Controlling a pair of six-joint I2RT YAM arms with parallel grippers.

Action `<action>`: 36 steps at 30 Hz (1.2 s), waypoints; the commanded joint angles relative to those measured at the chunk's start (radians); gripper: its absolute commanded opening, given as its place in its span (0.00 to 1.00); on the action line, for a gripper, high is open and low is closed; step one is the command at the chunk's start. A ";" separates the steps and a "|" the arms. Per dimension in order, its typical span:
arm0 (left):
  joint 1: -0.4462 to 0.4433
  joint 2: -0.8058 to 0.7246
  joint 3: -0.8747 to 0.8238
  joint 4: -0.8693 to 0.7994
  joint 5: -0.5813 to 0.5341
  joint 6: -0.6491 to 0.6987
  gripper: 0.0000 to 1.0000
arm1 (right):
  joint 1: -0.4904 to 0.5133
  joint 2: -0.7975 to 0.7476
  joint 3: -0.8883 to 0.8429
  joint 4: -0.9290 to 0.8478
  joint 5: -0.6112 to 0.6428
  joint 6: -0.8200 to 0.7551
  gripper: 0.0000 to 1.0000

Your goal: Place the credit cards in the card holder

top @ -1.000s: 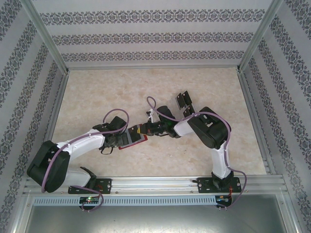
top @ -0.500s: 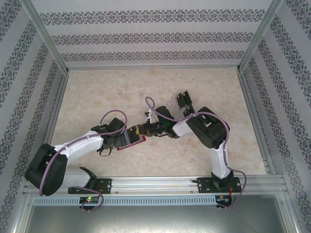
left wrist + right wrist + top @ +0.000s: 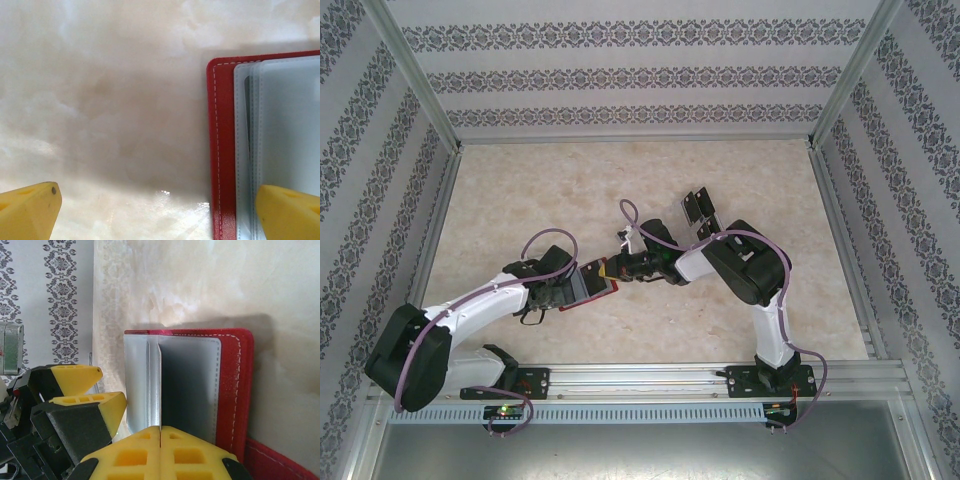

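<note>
Patterned wallpaper walls (image 3: 620, 75) are closing in the pale marbled table (image 3: 520, 190) on three sides, and an aluminium rail (image 3: 640, 375) is running along its near edge, carrying both bases. The left arm (image 3: 470, 300) is reaching in from the near left and the right arm (image 3: 750, 265) is bending in from the near right, so the two are meeting a little left of the table's middle. The card holder (image 3: 592, 284) is lying open and flat there between them, red cover down and its greyish clear sleeves facing up. The left gripper (image 3: 157, 212) is hanging over the holder's left side with its yellow fingers spread as wide as they go and nothing between them; one finger is hovering over bare table, the other over the sleeves, and I cannot tell whether that one is touching. The right gripper (image 3: 160, 440) is sitting at the holder's right side with its pads pressed tight together, right at the end of a sleeve leaf that is standing up from the rest; whether that leaf is being pinched I cannot tell. The credit cards (image 3: 695, 206) are lying as a few black rectangles farther back and to the right, just beyond the right arm and apart from the holder.
</note>
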 commanded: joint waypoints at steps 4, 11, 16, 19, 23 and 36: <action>-0.007 -0.009 0.025 -0.039 -0.049 0.006 1.00 | 0.009 0.013 0.013 0.041 -0.022 0.005 0.00; -0.005 0.040 -0.013 0.028 -0.048 0.006 1.00 | 0.010 0.010 0.019 0.043 -0.027 0.012 0.00; -0.003 0.060 -0.033 0.038 -0.034 -0.012 1.00 | 0.011 0.005 0.019 0.059 -0.032 0.025 0.00; -0.004 0.046 -0.035 0.032 -0.037 -0.018 1.00 | 0.011 0.000 0.018 0.073 -0.034 0.036 0.00; -0.003 0.034 -0.038 0.017 -0.040 -0.024 1.00 | 0.013 0.000 0.024 0.078 -0.034 0.047 0.00; -0.004 0.011 -0.055 0.000 -0.038 -0.041 1.00 | 0.018 0.036 0.031 0.095 -0.030 0.054 0.00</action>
